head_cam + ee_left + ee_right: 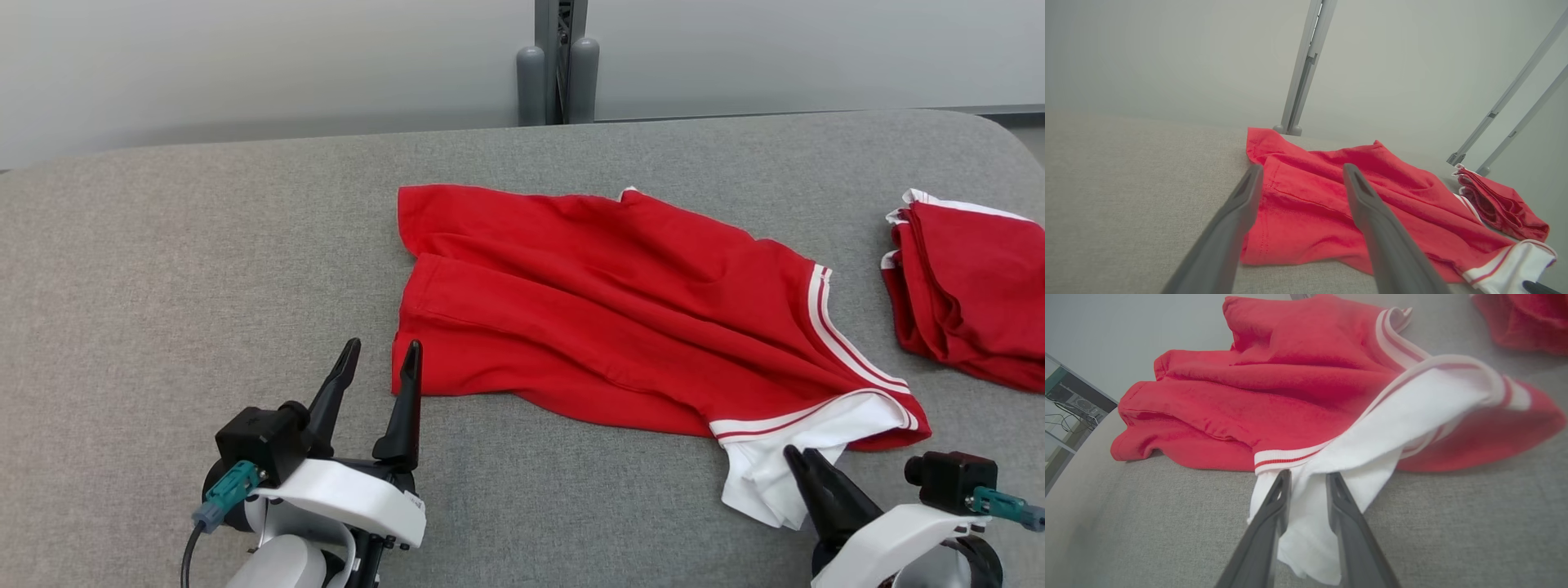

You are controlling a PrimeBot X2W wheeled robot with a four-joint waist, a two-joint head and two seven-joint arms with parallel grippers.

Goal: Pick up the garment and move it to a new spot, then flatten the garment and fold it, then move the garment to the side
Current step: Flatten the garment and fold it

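Garment (604,327) on table (163,245), folded pile (971,294) rightward

A bare robot test lab.
Behind the grey cloth-covered table (163,261) stand plain pale panels (245,65) and a metal frame post (562,57); slanted metal struts (1493,114) rise beside it, and cabled equipment (1079,406) sits beyond its edge.

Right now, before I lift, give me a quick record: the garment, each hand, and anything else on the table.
garment: red, white striped trim, lying rumpled on the grey table
left hand: open, beside the garment's near left corner, holding nothing
right hand: fingers straddle the white flap, narrow gap; grip unconfirmed
other: second red garment, folded, far right
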